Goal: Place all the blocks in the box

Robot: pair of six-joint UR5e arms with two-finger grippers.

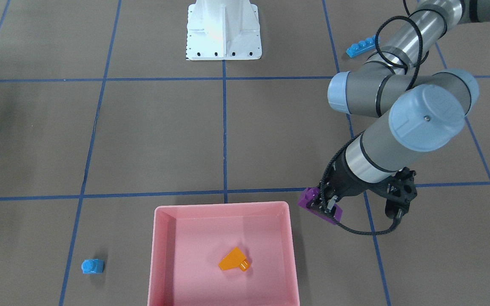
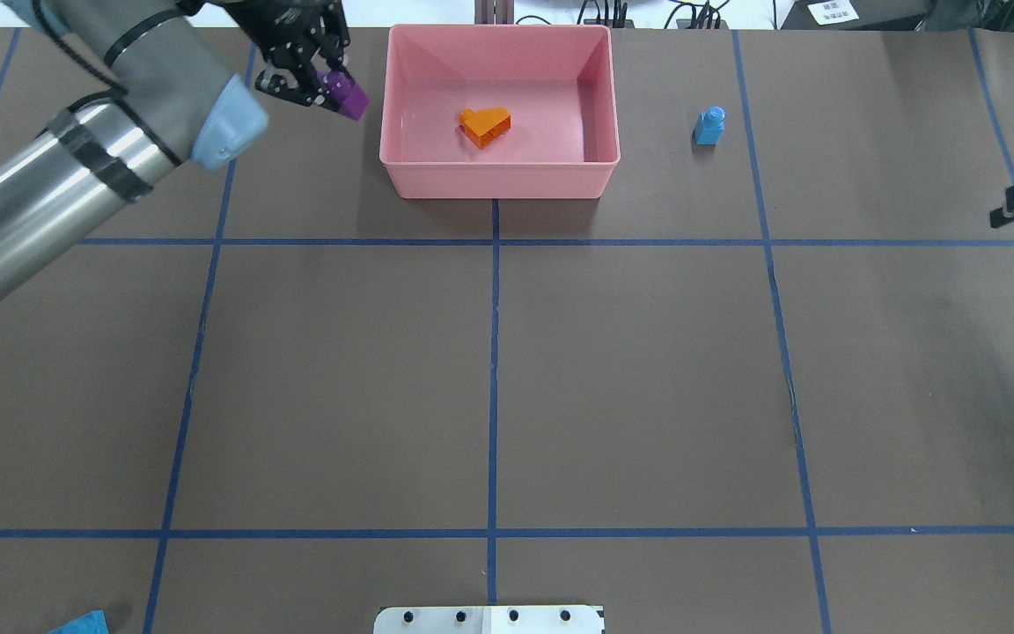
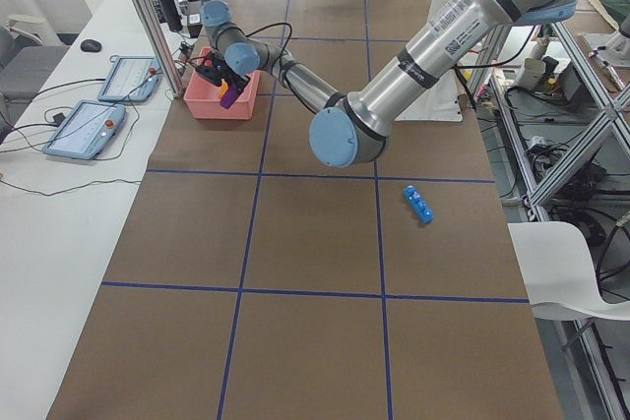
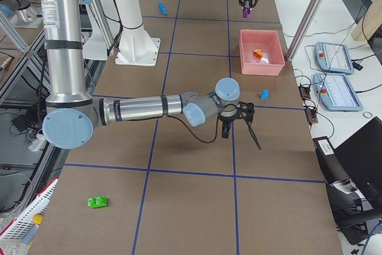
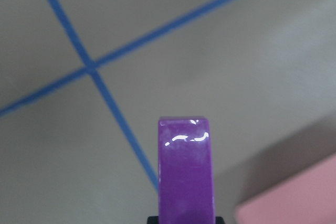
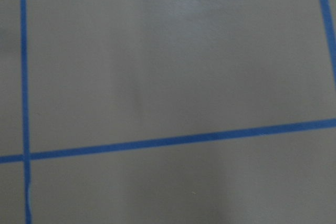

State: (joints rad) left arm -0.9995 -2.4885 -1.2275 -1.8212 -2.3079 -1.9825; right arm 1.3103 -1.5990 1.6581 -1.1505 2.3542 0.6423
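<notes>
Left fingers (image 1: pixel 329 203) were clamped on the purple block (image 1: pixel 311 199), just outside the upper right corner of the pink box (image 1: pixel 158 255). Orange block (image 1: pixel 233 260) lay inside the box. On the desk (image 1: pixel 270 136): tiny blue block (image 1: pixel 92 266) lower left, long blue block (image 1: pixel 360 46) upper right. Right fingers (image 4: pixel 253 135) stood apart and empty, out of the front view.

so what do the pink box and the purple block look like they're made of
The pink box: probably moulded plastic, smooth with a soft sheen; thin walls, one even colour, rounded corners. The purple block: probably hard glossy plastic, going by the sharp white glints on its face.
</notes>
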